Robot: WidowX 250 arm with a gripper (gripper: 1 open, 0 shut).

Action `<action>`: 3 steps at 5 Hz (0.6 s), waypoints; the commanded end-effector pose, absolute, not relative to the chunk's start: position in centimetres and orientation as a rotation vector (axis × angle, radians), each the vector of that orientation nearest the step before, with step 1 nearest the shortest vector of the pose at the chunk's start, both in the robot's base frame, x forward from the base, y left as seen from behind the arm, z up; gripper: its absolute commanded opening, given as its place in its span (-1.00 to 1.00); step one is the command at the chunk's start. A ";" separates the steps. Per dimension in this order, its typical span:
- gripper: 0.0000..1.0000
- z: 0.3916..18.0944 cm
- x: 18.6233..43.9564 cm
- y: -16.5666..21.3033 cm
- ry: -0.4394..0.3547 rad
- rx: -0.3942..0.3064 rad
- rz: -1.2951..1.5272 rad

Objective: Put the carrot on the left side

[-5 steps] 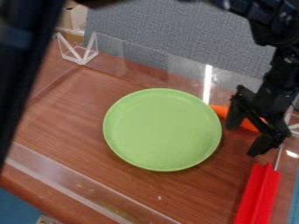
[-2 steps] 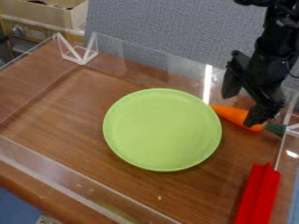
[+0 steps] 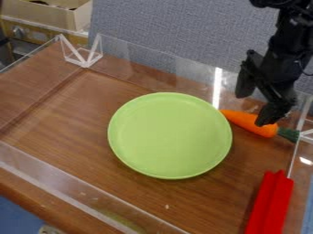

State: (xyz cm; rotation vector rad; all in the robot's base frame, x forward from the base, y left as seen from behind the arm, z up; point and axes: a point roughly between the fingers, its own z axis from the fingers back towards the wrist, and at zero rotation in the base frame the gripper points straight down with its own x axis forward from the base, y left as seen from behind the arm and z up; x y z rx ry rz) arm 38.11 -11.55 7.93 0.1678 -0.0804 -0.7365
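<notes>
The carrot (image 3: 253,122) is small and orange with a dark green stub (image 3: 286,133), and it lies on the wooden table just right of the green plate (image 3: 169,133). My black gripper (image 3: 269,96) hangs directly above the carrot at the right side, open, with nothing between its fingers. Its lower fingertip ends just above the carrot's thick end, and I cannot tell whether it touches.
A clear plastic wall (image 3: 146,57) surrounds the table, with a white wire stand (image 3: 82,50) at the back left. Flat red bars (image 3: 272,206) lie at the front right. Cardboard boxes (image 3: 49,11) sit beyond the far left corner.
The gripper has risen from down around the carrot to above it, uncovering the carrot. A dark blurred shape that blocked the left edge is gone.
</notes>
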 end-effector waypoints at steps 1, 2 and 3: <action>1.00 8.8 38.7 -10.8 -0.129 0.155 -0.830; 1.00 7.1 39.7 -11.1 -0.125 0.152 -0.894; 1.00 6.2 40.4 -11.9 -0.121 0.165 -0.944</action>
